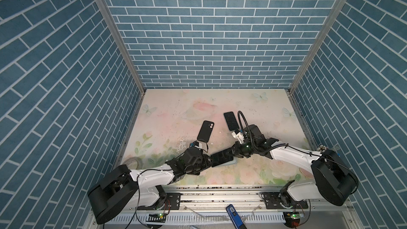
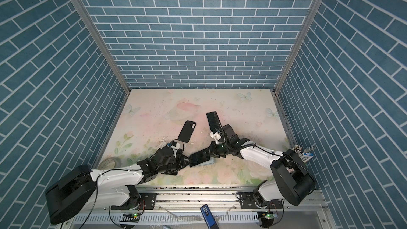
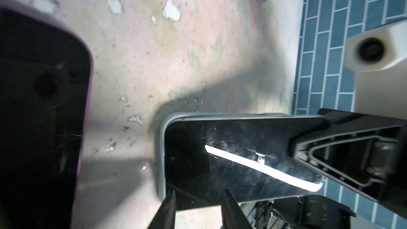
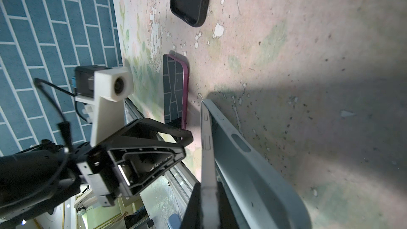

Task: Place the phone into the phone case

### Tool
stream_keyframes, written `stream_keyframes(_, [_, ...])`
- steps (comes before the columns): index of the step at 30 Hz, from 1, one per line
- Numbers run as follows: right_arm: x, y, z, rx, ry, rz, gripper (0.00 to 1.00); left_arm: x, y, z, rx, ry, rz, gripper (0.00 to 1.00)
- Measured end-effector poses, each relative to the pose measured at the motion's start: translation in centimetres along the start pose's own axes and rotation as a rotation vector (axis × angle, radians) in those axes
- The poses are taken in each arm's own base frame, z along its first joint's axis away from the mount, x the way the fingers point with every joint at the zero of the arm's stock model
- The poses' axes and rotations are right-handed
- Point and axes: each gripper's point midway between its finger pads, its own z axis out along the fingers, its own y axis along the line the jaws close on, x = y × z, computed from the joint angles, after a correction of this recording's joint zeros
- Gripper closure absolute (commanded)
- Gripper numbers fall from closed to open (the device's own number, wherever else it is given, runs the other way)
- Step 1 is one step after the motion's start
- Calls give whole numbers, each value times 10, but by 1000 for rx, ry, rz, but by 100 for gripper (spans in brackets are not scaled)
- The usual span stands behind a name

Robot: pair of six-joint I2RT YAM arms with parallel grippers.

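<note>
The left end effector (image 1: pixel 210 164) hovers, part open, at the stiff, glossy, slippery phone (image 1: pixel 221 158); the right end effector (image 4: pixel 207 197) pinches the flexible grey case (image 4: pixel 246 164) wall, low centre.

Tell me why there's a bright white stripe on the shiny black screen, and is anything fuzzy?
In the left wrist view the stripe is glare on the phone screen; the purple-edged phone beside it is blurred. In the right wrist view a wide shadow crosses the table beyond the grey phone case.

left pincer (image 1: pixel 211 162) part open, right pincer (image 1: pixel 229 152) pinched
</note>
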Motion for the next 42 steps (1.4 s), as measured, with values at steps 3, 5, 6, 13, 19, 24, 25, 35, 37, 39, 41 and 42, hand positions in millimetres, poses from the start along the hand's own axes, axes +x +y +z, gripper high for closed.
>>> stream_keyframes(3, [0,0,0,0,1,-1,100,-9,-6,-12,24,-28,5,63])
stream_keyframes(5, [0,-1,0,0,1,0,100,-14,-6,-19,27,-42,4,63])
stream_keyframes(6, [0,-1,1,0,1,1,100,-16,-6,-22,26,-48,1,62])
stream_keyframes(13, [0,-1,3,-8,13,3,98,-21,2,-31,11,-56,-12,62])
stream_keyframes(19, [0,-2,3,-6,12,2,90,-13,15,-27,-22,-26,-24,63])
stream_keyframes(24, [5,-15,3,46,21,20,75,-11,20,-25,-36,-15,-29,63])
stream_keyframes(25, [7,-19,3,60,25,27,75,-11,20,-24,-36,-14,-29,62])
stream_keyframes(35, [14,-34,2,124,44,57,68,-8,27,-20,-52,-1,-35,62])
stream_keyframes(37, [16,-37,2,134,49,60,67,-7,29,-19,-60,7,-37,62])
stream_keyframes(39, [17,-40,2,145,53,63,67,-6,31,-18,-66,13,-39,62])
stream_keyframes(41, [17,-41,1,152,53,61,67,-5,32,-16,-69,20,-41,62])
stream_keyframes(42, [18,-42,1,156,54,62,67,-4,33,-16,-73,24,-42,62])
